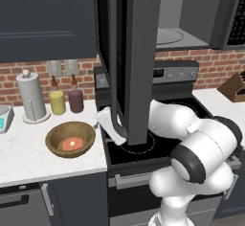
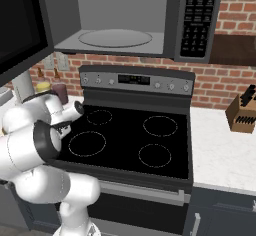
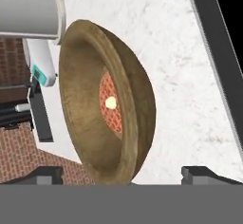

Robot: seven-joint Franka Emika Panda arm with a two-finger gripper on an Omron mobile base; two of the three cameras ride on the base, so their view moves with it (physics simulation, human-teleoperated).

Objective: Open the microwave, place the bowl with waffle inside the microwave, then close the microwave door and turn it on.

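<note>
The brown wooden bowl [image 1: 56,140] stands on the white counter left of the stove, with the reddish waffle [image 1: 72,144] lying in its middle. In the hand view the bowl [image 3: 80,76] is close ahead, turned on its side by the camera's roll, and the waffle [image 3: 110,107] shows inside. My gripper [image 3: 124,178] is open, its tips still short of the bowl's near rim and holding nothing. The hand [image 1: 104,118] hovers just right of the bowl, partly behind the microwave door [image 1: 139,52], which hangs wide open. The microwave [image 2: 120,35] shows its light grey inside.
The black stove [image 2: 130,140] lies under the microwave. A paper towel roll [image 1: 31,96] and two jars [image 1: 57,102] stand behind the bowl. A knife block [image 2: 242,111] sits on the right counter. The open door [image 2: 20,25] juts out over the stove's left edge.
</note>
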